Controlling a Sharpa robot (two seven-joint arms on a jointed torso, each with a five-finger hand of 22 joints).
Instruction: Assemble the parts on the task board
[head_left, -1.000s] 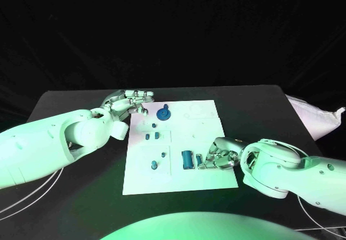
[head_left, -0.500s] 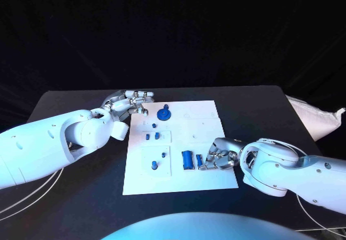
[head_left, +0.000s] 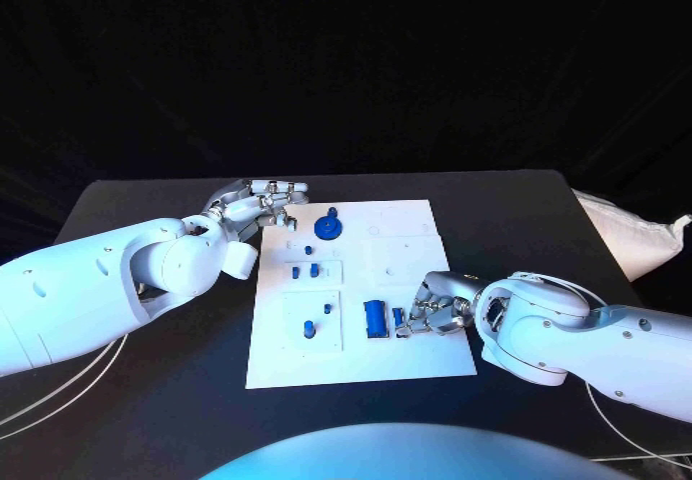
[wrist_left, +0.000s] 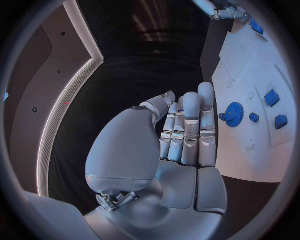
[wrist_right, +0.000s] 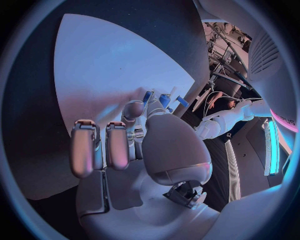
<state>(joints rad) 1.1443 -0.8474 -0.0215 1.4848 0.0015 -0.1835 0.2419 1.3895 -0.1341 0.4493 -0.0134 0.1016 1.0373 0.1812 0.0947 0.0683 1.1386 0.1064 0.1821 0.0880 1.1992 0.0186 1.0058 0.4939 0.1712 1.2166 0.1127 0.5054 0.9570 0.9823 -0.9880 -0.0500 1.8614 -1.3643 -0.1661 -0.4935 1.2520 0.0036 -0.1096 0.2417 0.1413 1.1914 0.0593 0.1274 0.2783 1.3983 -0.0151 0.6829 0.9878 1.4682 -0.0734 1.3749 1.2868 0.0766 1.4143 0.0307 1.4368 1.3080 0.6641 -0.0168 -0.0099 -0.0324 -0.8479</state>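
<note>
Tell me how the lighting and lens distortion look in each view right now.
Head view: bluish light falls on the task board and both arms against a black surround, with little distortion. Left wrist view: fisheye circle bends the task board's edge; the left hand is evenly lit, with the gear sharp beside it. Right wrist view: purple-blue light, the board curving strongly, the right hand looming large up close.

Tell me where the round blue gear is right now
In the head view the round blue gear sits at the far end of the task board, toward its left edge, just beside the left hand.
</note>
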